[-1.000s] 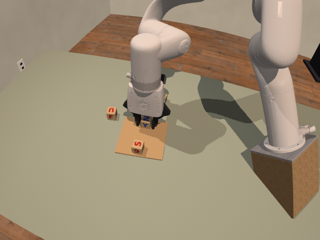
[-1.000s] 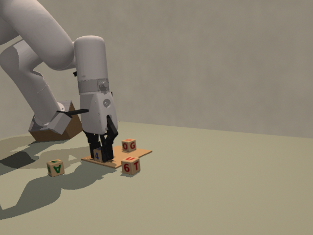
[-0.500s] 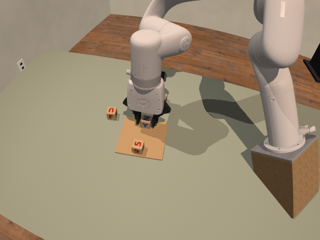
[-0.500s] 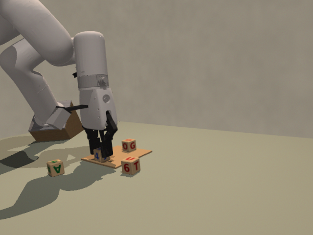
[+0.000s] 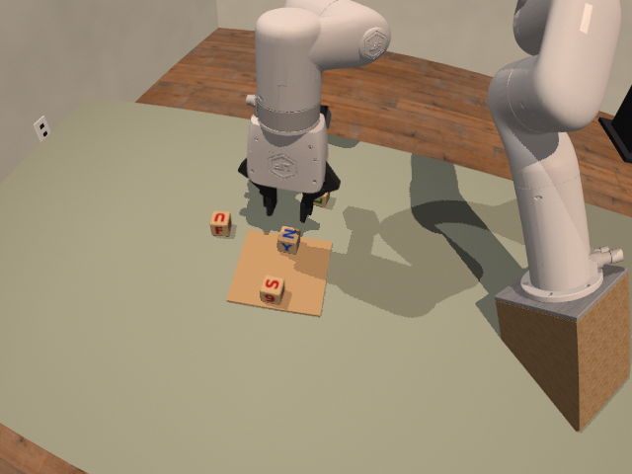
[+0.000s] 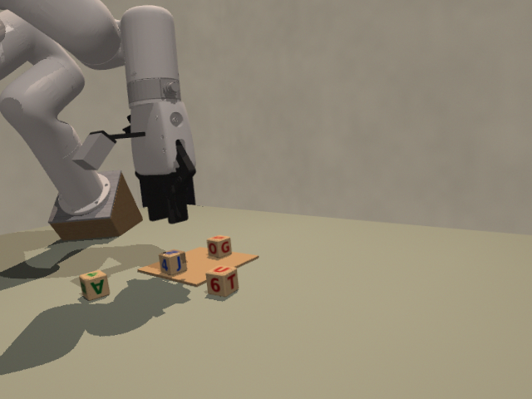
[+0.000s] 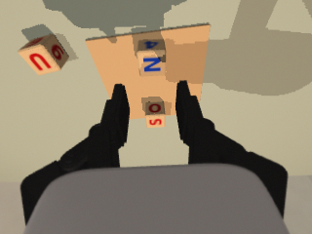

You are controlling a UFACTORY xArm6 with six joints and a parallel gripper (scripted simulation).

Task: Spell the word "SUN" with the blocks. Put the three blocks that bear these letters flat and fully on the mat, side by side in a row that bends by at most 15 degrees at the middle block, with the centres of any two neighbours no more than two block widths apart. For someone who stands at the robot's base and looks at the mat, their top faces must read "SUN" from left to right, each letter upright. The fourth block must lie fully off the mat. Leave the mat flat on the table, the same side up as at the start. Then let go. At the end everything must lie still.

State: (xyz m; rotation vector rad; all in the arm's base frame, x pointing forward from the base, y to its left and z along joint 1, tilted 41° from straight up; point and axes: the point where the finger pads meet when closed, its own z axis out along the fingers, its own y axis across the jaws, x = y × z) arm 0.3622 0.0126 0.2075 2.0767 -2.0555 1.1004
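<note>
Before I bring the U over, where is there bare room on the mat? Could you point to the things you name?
Between the N block (image 5: 288, 240) (image 6: 172, 262) (image 7: 151, 63) and the S block (image 5: 272, 289) (image 6: 219, 246) (image 7: 155, 117), the mat (image 5: 245, 270) (image 6: 195, 270) (image 7: 117, 73) is bare. Crowded: just beyond N, the mat's edge runs close, with the gripper (image 5: 286, 216) (image 6: 168, 220) (image 7: 151, 95) hanging nearby.

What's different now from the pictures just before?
The robot's jaws went up, away from the N block. They let it go, and it stays on the mat. The S block, U block and green-lettered block stayed put.
</note>
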